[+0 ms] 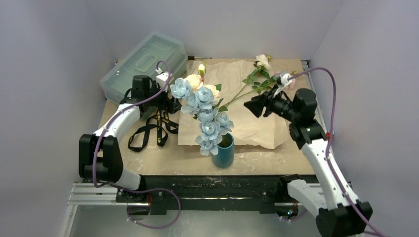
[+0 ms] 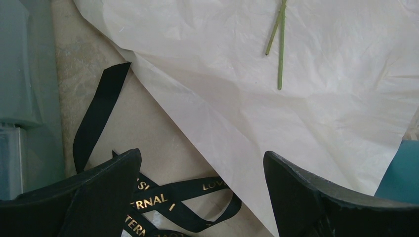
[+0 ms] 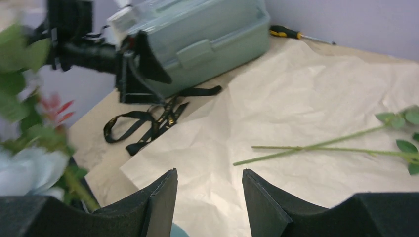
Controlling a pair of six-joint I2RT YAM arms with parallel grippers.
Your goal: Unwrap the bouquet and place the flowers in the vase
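The teal vase (image 1: 223,150) stands at the front middle of the table and holds blue flowers (image 1: 207,116) and cream roses (image 1: 196,81). Two more stems (image 1: 247,89) lie on the unfolded bouquet paper (image 1: 247,123), one ending in a white rose (image 1: 263,60). The black ribbon (image 1: 153,131) lies loose to the left of the paper. My left gripper (image 2: 201,158) hangs open over the ribbon (image 2: 168,197) and the paper's edge. To the right of the flowers, my right gripper (image 3: 209,173) is open above the paper (image 3: 306,98), with nothing between its fingers and the stems (image 3: 316,147) lying ahead of it.
A translucent grey-green toolbox (image 1: 143,64) sits at the back left, close behind the left arm. A screwdriver (image 1: 197,58) lies by the back wall. Walls close the table in on three sides.
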